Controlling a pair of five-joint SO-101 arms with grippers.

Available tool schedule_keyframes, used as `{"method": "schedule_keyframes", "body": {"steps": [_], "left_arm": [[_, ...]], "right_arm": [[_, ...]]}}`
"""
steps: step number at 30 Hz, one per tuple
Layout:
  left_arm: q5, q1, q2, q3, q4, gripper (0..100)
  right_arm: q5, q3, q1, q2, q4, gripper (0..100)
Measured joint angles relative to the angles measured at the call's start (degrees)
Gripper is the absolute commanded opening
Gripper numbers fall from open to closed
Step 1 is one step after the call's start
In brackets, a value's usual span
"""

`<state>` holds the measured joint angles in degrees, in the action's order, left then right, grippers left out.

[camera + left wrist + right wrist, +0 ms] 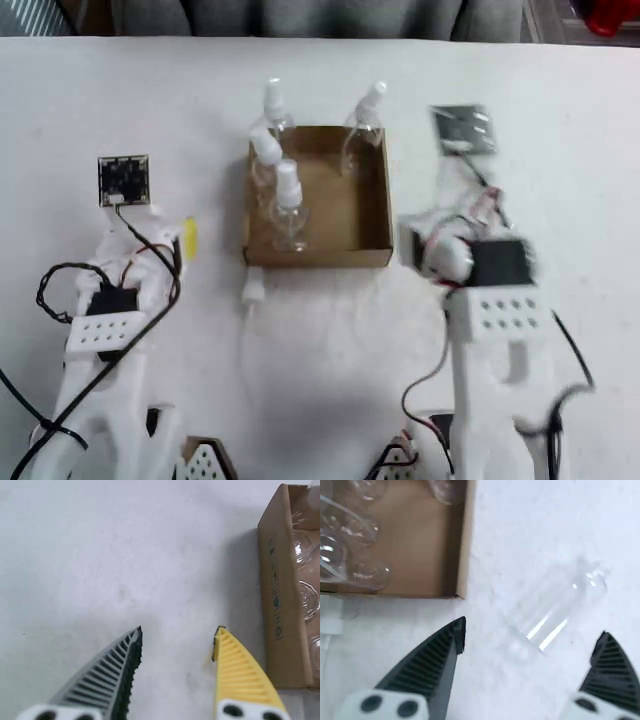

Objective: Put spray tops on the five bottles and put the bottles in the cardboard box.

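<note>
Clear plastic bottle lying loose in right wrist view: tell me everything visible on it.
The clear plastic bottle is a see-through cylinder, seemingly empty, with no spray top visible on it. It lies on its side on the white table, apart from the brown cardboard box. It rests just ahead of the open right gripper, in line with its gap, untouched by it. Which end is the neck is unclear.

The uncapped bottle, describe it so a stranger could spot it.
Find the cardboard box. Just outside its side wall, ahead of the open right gripper, lies a clear bottle. Unlike the bottles in the box, it lies flat with no spray top.
</note>
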<state>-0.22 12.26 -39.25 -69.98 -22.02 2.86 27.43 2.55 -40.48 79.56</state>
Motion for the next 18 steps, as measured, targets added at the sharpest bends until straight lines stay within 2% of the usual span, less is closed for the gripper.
{"method": "schedule_keyframes", "body": {"steps": [4,8,11,14,18], "left_arm": [[0.0,0.1,0.0,-0.1,0.0,22],[0.0,0.1,0.0,-0.1,0.0,22],[0.0,0.1,0.0,-0.1,0.0,22],[0.0,0.1,0.0,-0.1,0.0,22],[0.0,0.1,0.0,-0.1,0.0,22]], "right_arm": [[9.5,0.9,-8.4,-3.0,5.9,33.0],[13.7,1.6,-16.7,-2.3,6.9,23.4],[13.7,1.6,-18.5,1.8,6.9,16.8],[13.5,0.2,-18.4,8.2,6.9,16.3],[5.7,-6.2,-18.4,19.5,6.9,19.9]]}}
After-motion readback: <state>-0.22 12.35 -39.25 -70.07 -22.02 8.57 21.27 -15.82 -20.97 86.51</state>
